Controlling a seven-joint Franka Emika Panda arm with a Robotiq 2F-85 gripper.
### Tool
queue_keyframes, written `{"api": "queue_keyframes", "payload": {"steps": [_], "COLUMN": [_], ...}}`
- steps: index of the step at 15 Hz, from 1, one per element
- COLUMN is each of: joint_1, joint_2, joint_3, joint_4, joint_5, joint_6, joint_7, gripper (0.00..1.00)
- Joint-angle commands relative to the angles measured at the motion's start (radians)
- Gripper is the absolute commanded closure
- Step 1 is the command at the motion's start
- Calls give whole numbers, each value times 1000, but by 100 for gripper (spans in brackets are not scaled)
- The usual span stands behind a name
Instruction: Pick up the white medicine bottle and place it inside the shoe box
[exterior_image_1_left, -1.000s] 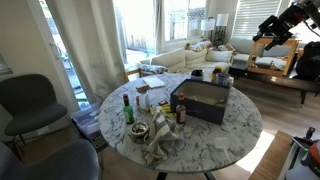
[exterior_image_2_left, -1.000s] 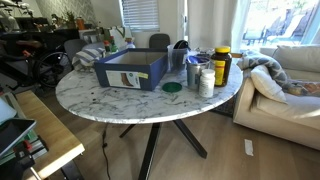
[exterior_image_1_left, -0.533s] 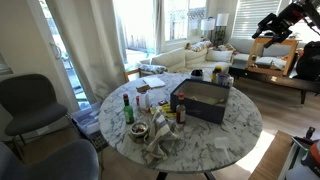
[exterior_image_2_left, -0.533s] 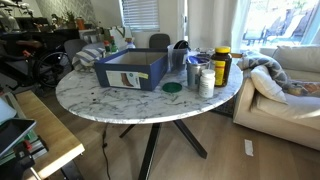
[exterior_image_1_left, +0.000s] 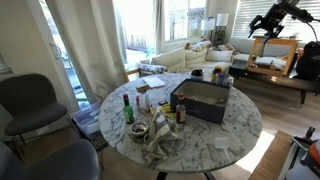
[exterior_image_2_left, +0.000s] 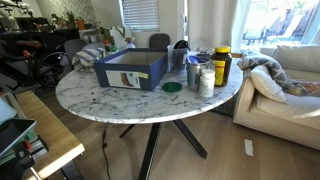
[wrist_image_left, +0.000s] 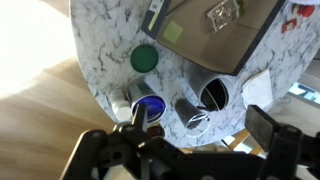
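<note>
The white medicine bottle (exterior_image_2_left: 206, 81) stands upright near the table edge, among cups and jars beside the shoe box. In the wrist view it seems to be the small white round thing (wrist_image_left: 121, 104) at the table edge. The shoe box (exterior_image_2_left: 135, 68) is dark, open-topped and low-walled; it also shows in an exterior view (exterior_image_1_left: 205, 101) and in the wrist view (wrist_image_left: 215, 35). My gripper (exterior_image_1_left: 262, 24) is high up and far off the table. In the wrist view its fingers (wrist_image_left: 200, 135) are spread wide with nothing between them.
A green lid (exterior_image_2_left: 172, 88) lies by the box. A yellow-lidded jar (exterior_image_2_left: 221, 65) and grey cups (exterior_image_2_left: 192, 72) stand next to the white bottle. A tall green bottle (exterior_image_1_left: 127, 108), amber jars (exterior_image_1_left: 180, 113) and a crumpled cloth (exterior_image_1_left: 160, 145) crowd the table's other side.
The arm has risen and swung a little to the left in the exterior view. Nothing on the table has moved.
</note>
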Motion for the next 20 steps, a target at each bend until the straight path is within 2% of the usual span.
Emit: {"api": "queue_keyframes", "payload": {"steps": [1, 2, 3, 7, 8, 12, 15, 17, 20], "joint_1": [-37, -63, -92, -116, -129, -225, -336, -415, -532], "joint_2": [229, 251, 174, 253, 267, 446, 617, 727, 898], "joint_3": [-35, -23, 36, 39, 44, 17, 46, 83, 159], "joint_4": [190, 206, 137, 194, 190, 276, 366, 439, 590], "joint_5": [113, 129, 100, 120, 189, 469, 680, 758, 788], "joint_6": [-237, -261, -189, -231, -131, -56, -53, -77, -145], "joint_7": [-91, -100, -74, -91, -18, -82, -53, 10, 143], "gripper": [0, 0, 0, 0, 0, 0, 0, 0, 0]}}
